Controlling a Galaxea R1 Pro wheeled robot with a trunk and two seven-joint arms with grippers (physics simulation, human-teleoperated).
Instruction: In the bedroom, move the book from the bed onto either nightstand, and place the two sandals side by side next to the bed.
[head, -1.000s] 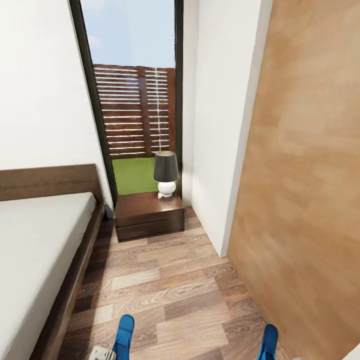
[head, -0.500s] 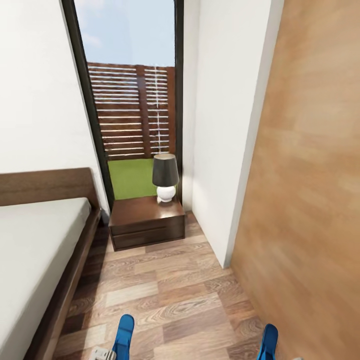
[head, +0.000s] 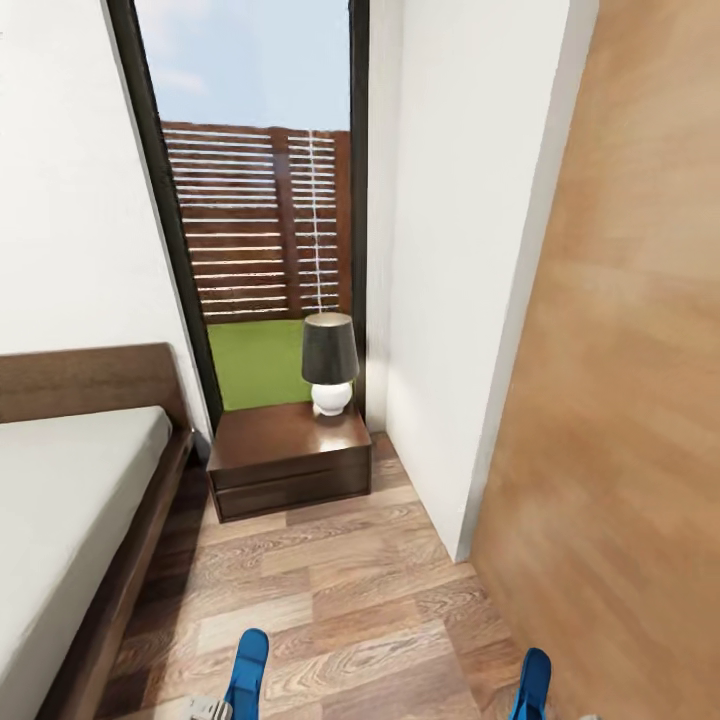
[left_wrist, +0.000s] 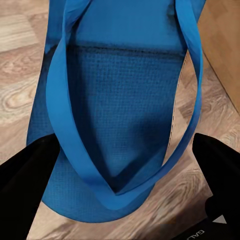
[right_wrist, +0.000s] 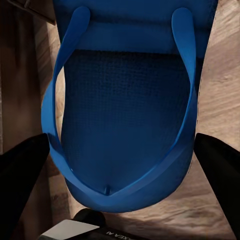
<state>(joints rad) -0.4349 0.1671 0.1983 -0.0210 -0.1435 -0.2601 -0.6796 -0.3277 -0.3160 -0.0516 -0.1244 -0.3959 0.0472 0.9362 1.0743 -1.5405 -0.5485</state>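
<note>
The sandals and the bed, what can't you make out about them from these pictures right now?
- Left sandal and right sandal: head view's bottom edge cuts both off.
- Grip: each wrist view's sandal covers where the fingers close.
- Bed: cut by the head view's left edge; no book visible on it.

One blue sandal (left_wrist: 120, 115) is sitting between the left tool's fingers, the other sandal (right_wrist: 125, 110) between the right tool's. The dark nightstand (head: 288, 458) is standing beside the bed (head: 70, 500).
</note>
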